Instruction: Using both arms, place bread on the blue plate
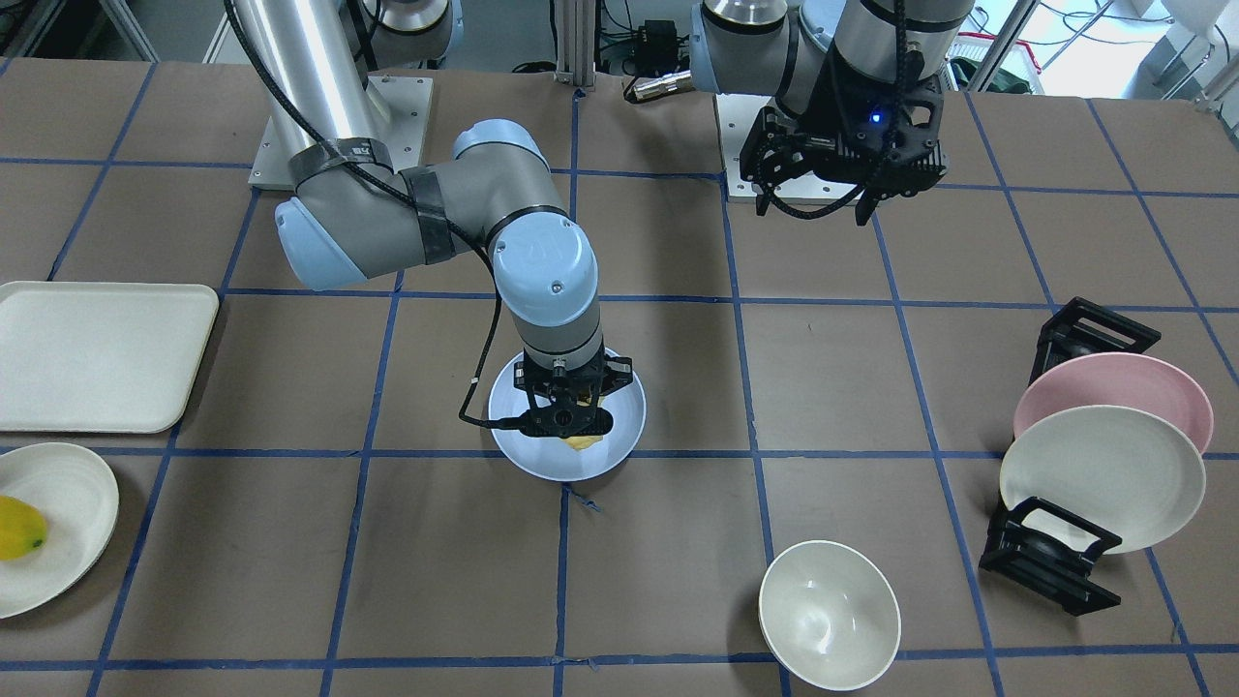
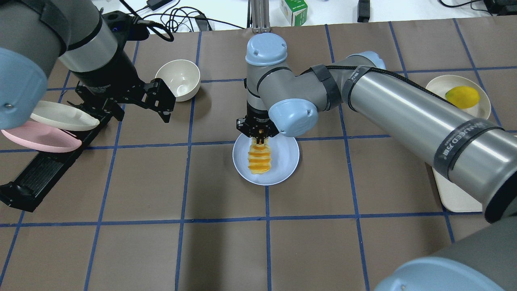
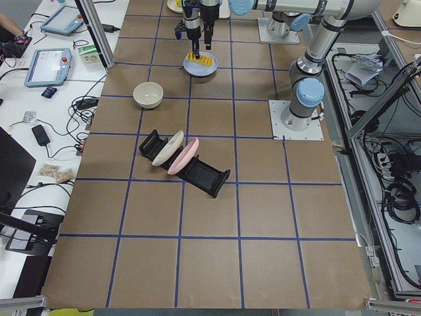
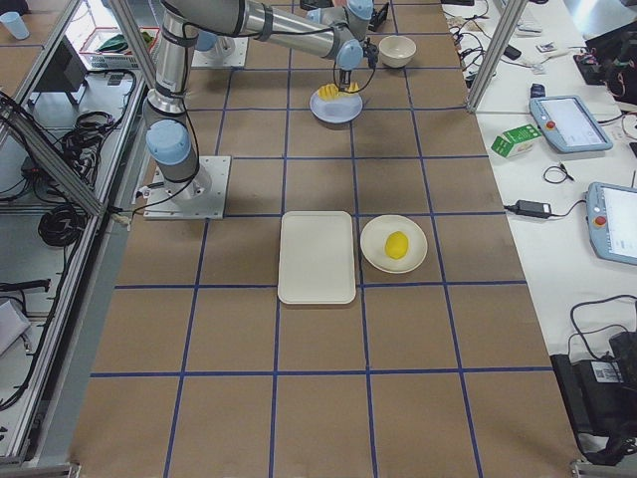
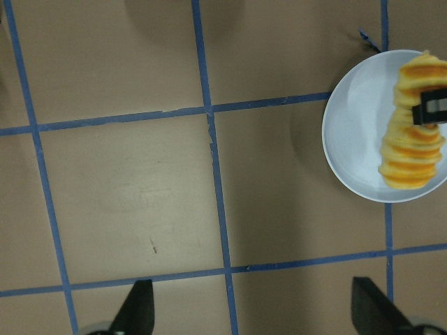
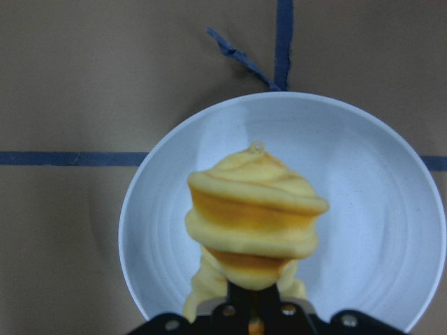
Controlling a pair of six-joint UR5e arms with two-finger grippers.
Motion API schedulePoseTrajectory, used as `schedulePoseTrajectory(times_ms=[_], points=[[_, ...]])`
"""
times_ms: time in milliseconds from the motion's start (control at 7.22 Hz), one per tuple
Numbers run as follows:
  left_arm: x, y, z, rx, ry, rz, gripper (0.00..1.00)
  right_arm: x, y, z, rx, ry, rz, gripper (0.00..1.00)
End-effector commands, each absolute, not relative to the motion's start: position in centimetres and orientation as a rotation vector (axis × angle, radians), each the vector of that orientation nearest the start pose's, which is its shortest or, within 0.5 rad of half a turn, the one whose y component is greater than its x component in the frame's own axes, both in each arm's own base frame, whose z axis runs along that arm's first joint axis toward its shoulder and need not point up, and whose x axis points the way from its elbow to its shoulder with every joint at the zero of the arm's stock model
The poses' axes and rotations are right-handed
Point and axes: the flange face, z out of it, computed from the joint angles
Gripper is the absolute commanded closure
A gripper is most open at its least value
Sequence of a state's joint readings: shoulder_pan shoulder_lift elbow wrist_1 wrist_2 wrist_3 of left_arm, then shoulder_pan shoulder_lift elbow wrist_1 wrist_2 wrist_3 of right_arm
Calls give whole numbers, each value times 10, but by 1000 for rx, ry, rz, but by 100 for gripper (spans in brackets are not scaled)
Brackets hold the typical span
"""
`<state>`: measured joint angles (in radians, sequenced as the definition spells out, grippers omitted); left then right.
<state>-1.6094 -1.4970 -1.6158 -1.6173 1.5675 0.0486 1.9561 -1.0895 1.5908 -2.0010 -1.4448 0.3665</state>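
Observation:
The blue plate [image 1: 513, 455] sits on the table near its middle and also shows in the overhead view [image 2: 286, 161]. My right gripper [image 2: 258, 139] is shut on the middle of the bread [image 2: 259, 158], a yellow-orange ridged loaf that hangs over the plate. In the right wrist view the bread [image 6: 255, 216] points down at the plate [image 6: 363, 209]; I cannot tell whether its lower end touches. My left gripper [image 1: 813, 208] is open and empty, raised well off to the side. Its wrist view shows the bread [image 5: 412, 132] on the plate [image 5: 356, 139].
A white bowl [image 1: 830, 615] stands near the front. A black rack holds a pink plate [image 1: 1113, 387] and a cream plate [image 1: 1103, 474] on my left side. A cream tray [image 1: 97, 353] and a cream plate with a yellow fruit [image 1: 19, 528] lie on my right side.

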Motion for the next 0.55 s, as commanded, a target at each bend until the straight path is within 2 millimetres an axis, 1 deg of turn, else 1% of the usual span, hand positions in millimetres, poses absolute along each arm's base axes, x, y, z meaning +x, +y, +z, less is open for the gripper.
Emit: schedulePoseTrajectory(times_ms=[0,138,277,415], points=[[-147,-464,494,121,3147,-26,0,376,-531,234,-57,3050,189,0],[-145,-466,496,118,3136,-34,0,376,-530,234,-55,3048,195,0],[-144,-466,494,115,3133,-15,0,374,-531,234,-50,3054,191,0],[-144,-472,497,108,3133,-24,0,372,-531,237,-49,3062,182,0]])
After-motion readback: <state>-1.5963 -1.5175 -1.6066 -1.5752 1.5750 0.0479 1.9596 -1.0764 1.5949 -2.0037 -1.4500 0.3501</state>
